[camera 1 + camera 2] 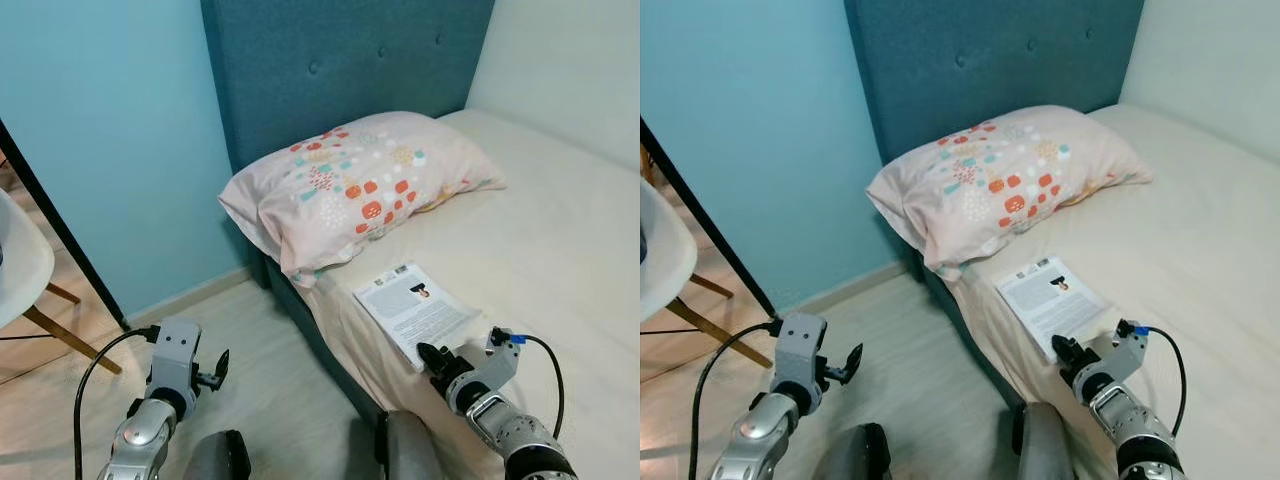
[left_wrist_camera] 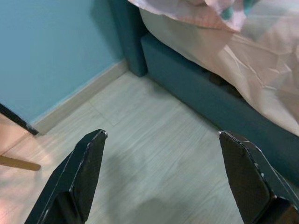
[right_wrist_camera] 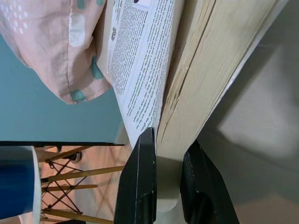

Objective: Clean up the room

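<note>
- We judged the step in hand to be picking up the white paperback book with printed back cover [image 1: 415, 308], which lay flat near the edge of the cream-sheeted bed [image 1: 560, 250], lower centre of the head view, just below the pink patterned pillow [image 1: 360, 185].
- Our right end effector [image 1: 433, 358] had its fingers [image 3: 140, 186] clamped on the book's near corner, page edges between them.
- The book's long axis ran from that corner up-left toward the pillow.
- Next, we judged, came a lift clear of the sheet.
- Our left end effector [image 1: 221, 368] hung with fingers apart over the pale wood floor [image 2: 154, 163].
</note>
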Available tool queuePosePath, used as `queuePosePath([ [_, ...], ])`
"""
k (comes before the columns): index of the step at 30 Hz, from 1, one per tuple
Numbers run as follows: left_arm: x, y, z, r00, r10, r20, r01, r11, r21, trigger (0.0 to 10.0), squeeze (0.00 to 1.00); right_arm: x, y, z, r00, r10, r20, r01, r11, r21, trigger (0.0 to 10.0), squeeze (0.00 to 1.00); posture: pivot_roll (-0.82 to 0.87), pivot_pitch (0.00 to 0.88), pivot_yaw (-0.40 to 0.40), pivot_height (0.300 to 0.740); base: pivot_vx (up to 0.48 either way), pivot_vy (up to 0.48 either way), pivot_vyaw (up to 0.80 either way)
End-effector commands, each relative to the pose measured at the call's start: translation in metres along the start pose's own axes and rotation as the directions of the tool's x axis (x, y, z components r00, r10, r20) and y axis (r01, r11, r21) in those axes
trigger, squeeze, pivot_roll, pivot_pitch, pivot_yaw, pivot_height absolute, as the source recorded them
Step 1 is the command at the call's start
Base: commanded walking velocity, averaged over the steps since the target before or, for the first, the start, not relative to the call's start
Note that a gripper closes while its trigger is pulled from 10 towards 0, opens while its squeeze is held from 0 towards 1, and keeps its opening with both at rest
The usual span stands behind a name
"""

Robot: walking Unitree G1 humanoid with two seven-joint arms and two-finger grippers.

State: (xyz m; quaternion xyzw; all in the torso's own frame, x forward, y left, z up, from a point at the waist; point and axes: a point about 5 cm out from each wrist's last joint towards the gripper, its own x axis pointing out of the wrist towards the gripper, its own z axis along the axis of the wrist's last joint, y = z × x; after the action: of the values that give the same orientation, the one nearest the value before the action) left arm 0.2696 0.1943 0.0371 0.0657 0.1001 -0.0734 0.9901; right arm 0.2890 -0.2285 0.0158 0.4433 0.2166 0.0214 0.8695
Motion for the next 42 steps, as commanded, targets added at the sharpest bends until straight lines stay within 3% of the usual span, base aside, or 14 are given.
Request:
queuePosePath([
  [1, -0.006, 0.004, -0.004, 1.0, -0.002, -0.027, 0.003, 1.0, 0.027, 10.0, 0.0, 0.0, -0.003, -0.008, 0.998, -0.027, -0.058, 0.027, 1.0, 0.003, 10.0, 0.0, 0.05, 0.22, -0.005, 0.541, 0.0, 0.0, 0.0],
  [7, -0.015, 0.002, -0.005, 0.999, -0.01, -0.044, 0.011, 0.999, 0.038, 10.0, 0.0, 0.004, 0.005, 0.014, 0.999, -0.029, -0.037, 0.026, 0.997, -0.069, 10.0, 0.0, 0.06, 0.237, -0.002, 0.541, 0.0, 0.0, 0.0],
  [9, -0.02, 0.003, -0.004, 0.999, -0.011, -0.053, 0.013, 0.999, 0.041, 10.0, 0.0, 0.009, 0.014, 0.022, 0.999, 0.006, -0.038, -0.01, 0.996, -0.093, 10.0, 0.0, 0.07, 0.241, 0.006, 0.541, 0.0, 0.0, 0.0],
  [20, -0.026, 0.007, -0.001, 0.998, -0.005, -0.058, 0.007, 0.999, 0.043, 10.0, 0.0, 0.021, 0.04, 0.036, 0.997, 0.068, -0.032, -0.071, 0.988, -0.139, 10.0, 0.0, 0.09, 0.245, 0.004, 0.541, 0.0, 0.0, 0.0],
  [21, -0.027, 0.007, -0.001, 0.998, -0.005, -0.06, 0.008, 0.999, 0.044, 10.0, 0.0, 0.023, 0.041, 0.038, 0.998, 0.064, -0.023, -0.067, 0.987, -0.144, 10.0, 0.87, 0.09, 0.243, 0.004, 0.541, 0.0, 0.0, 0.0],
  [22, -0.027, 0.007, -0.001, 0.998, -0.005, -0.06, 0.008, 0.999, 0.044, 10.0, 0.0, 0.023, 0.041, 0.038, 0.998, 0.064, -0.023, -0.067, 0.987, -0.144, 10.0, 0.87, 0.09, 0.243, 0.004, 0.541, 0.0, 0.0, 0.0],
  [23, -0.027, 0.007, 0.0, 0.998, -0.005, -0.064, 0.008, 0.999, 0.042, 10.0, 0.0, 0.023, 0.041, 0.039, 0.999, 0.041, -0.013, -0.043, 0.988, -0.15, 10.0, 1.0, 0.09, 0.241, 0.002, 0.541, 0.0, 0.0, 0.0],
  [31, -0.024, 0.004, 0.001, 0.997, -0.008, -0.07, 0.011, 0.999, 0.036, 10.0, 0.0, 0.018, 0.031, 0.051, 0.998, -0.053, 0.04, 0.059, 0.981, -0.184, 10.0, 1.0, 0.08, 0.224, 0.003, 0.541, 0.0, 0.0, 0.0],
  [33, -0.016, 0.006, 0.005, 0.998, 0.0, -0.059, 0.002, 1.0, 0.028, 10.0, 0.0, 0.004, 0.017, 0.075, 0.977, -0.172, 0.124, 0.196, 0.956, -0.217, 10.0, 1.0, 0.06, 0.197, 0.0, 0.541, 0.0, 0.0, 0.0],
  [37, -0.007, 0.006, 0.009, 0.999, 0.005, -0.044, -0.004, 1.0, 0.012, 10.0, 0.0, -0.01, 0.007, 0.098, 0.949, -0.256, 0.186, 0.295, 0.928, -0.228, 10.0, 1.0, 0.03, 0.164, -0.002, 0.541, 0.0, 0.0, 0.0],
  [40, -0.003, 0.005, 0.01, 0.999, 0.002, -0.04, -0.002, 1.0, 0.007, 10.0, 0.0, -0.013, 0.004, 0.102, 0.945, -0.275, 0.179, 0.312, 0.922, -0.231, 10.0, 1.0, 0.02, 0.146, -0.005, 0.541, 0.0, 0.0, 0.0],
  [42, 0.004, 0.001, 0.014, 0.999, -0.005, -0.032, 0.005, 1.0, 0.002, 10.0, 0.0, -0.02, -0.003, 0.104, 0.938, -0.314, 0.148, 0.342, 0.908, -0.24, 10.0, 0.0, 0.01, 0.11, -0.007, 0.541, 0.0, 0.0, 0.0],
])
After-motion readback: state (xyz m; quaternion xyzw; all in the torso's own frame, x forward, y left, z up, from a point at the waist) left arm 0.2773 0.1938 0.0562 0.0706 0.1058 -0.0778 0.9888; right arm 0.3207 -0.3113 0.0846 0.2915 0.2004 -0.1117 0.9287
